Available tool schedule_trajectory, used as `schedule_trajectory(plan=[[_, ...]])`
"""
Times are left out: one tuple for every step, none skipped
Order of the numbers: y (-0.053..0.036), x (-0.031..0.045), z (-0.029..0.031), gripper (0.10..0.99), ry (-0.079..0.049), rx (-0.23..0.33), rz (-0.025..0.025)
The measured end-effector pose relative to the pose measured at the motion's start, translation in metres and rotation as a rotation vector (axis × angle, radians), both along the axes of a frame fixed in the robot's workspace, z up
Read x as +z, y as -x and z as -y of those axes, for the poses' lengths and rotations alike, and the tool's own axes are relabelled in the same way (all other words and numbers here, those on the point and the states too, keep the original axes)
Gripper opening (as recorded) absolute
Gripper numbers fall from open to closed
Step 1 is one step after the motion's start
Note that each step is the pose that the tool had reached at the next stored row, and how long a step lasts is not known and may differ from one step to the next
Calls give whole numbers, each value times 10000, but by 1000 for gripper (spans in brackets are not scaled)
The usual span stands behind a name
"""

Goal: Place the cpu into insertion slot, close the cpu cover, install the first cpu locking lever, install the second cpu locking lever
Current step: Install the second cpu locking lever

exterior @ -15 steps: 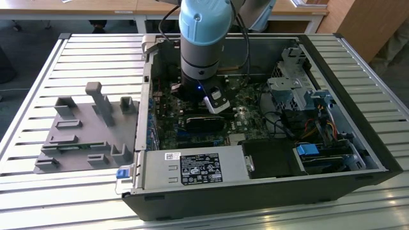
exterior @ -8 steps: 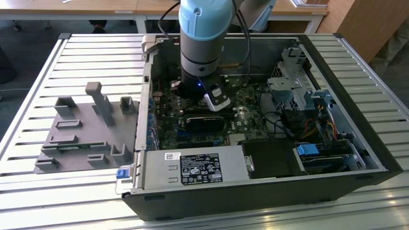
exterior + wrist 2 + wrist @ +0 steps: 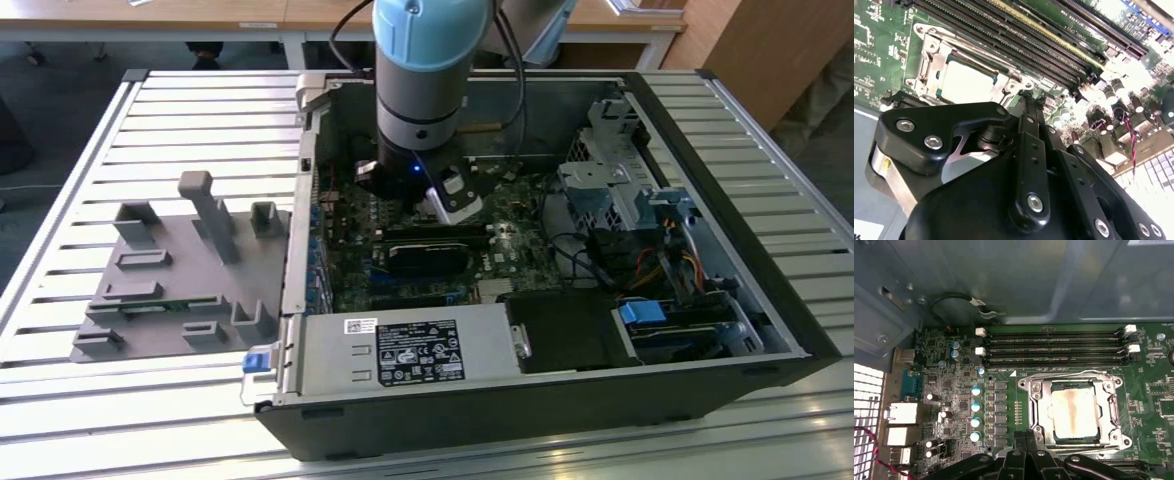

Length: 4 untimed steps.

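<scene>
The hand (image 3: 1026,97) is hovering just beside the insertion slot (image 3: 1076,412), its fingers drawn narrow together and holding nothing. The cpu (image 3: 1074,411) is already lying in the slot, with the cpu cover (image 3: 1040,410) lying closed around it. I judge a locking lever needs a slow, steady push

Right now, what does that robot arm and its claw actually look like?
The arm is a thick round column with a pale blue sleeve above a dark grey band and a black wrist with a small blue light. A black cable runs beside it. The gripper is black linkage bars joined by silver screws.
</scene>
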<state>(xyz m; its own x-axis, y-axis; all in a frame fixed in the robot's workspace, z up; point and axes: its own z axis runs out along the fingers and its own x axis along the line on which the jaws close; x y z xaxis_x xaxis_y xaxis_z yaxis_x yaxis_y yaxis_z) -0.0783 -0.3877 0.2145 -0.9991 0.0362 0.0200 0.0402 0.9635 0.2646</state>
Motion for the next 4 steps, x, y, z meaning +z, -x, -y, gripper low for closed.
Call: schedule_trajectory(plan=[[0, 12, 0, 114, -5, 0, 0], [0, 13, 0, 114, -9, 0, 1], [0, 13, 0, 114, -9, 0, 1], [0, 13, 0, 114, -9, 0, 1]])
